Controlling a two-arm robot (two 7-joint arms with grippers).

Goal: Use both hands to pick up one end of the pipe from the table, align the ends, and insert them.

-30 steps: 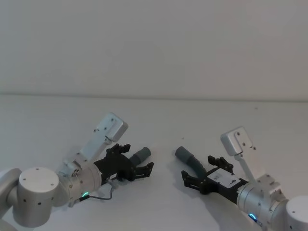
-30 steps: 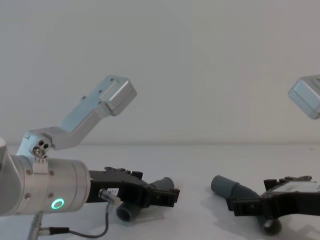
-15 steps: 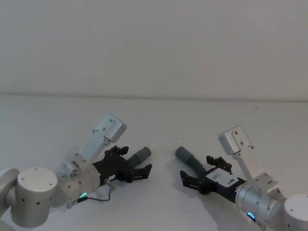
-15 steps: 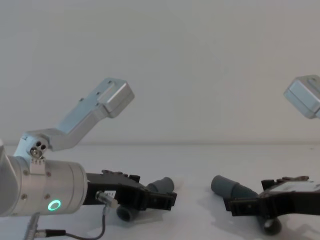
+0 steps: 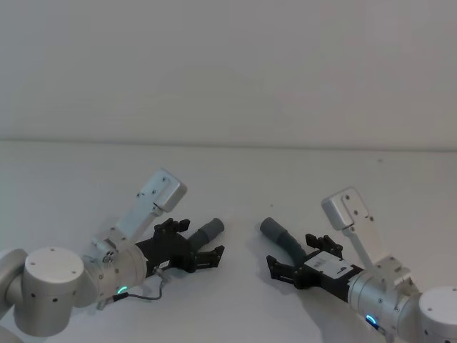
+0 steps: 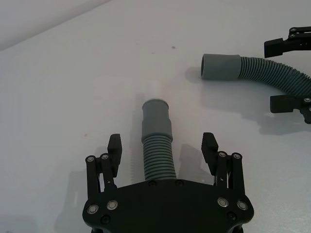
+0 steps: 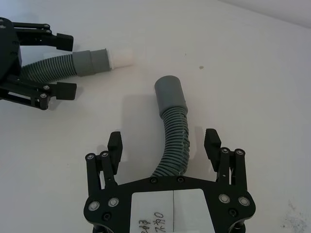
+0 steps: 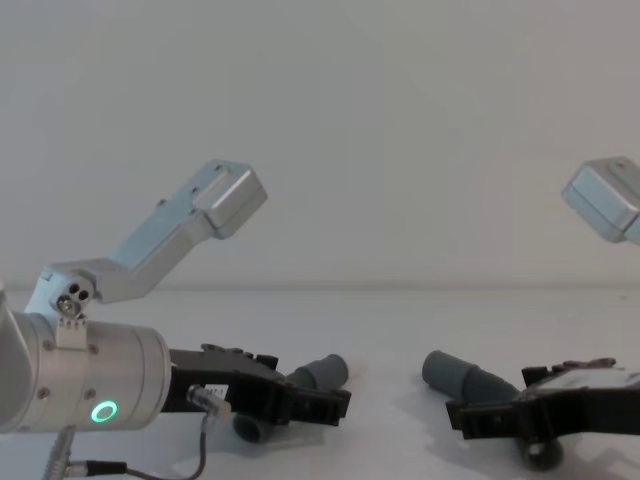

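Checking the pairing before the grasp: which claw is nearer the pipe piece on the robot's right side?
Right. The right claw is open astride that pipe piece, around its ribbed body. The left claw is across the gap, open around the other piece.

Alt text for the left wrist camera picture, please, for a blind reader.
The open black angular left gripper straddles a dark-grey ribbed curved tube piece lying on the white table, not touching it. Farther off, the open right gripper flanks the second tube piece.
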